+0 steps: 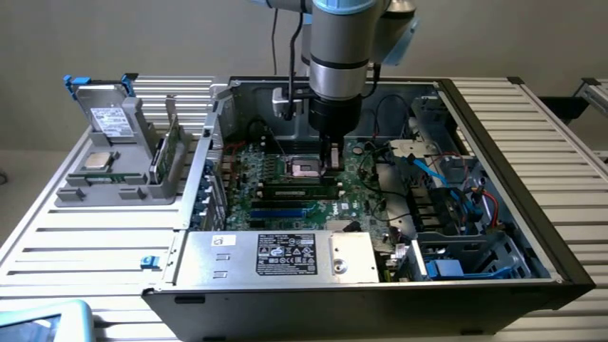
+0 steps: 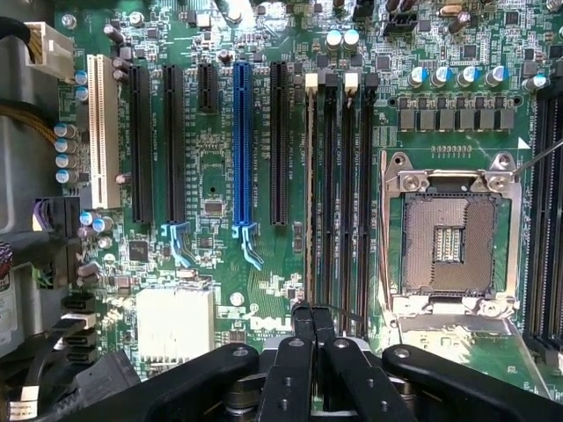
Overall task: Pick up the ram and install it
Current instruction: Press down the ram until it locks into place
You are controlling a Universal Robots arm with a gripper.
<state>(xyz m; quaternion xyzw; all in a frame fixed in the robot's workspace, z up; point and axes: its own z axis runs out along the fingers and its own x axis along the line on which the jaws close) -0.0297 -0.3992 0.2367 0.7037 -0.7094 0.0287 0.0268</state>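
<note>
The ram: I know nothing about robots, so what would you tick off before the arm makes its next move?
1. The ram stands in a memory slot, beside the processor socket: ok.
2. Ram pressed fully home, end clips locked: cannot tell.
3. Gripper shut, nothing between its fingers: ok.
4. Fingertips over the ram's end; touching it or just above: cannot tell.
5. Neighbouring memory slots bare, nothing lying across them: ok.
6. Processor socket uncovered and apart from the gripper: ok.

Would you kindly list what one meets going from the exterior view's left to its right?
Grey parts tray → processor chip → power supply label → gripper → blue cables → slatted table.
</note>
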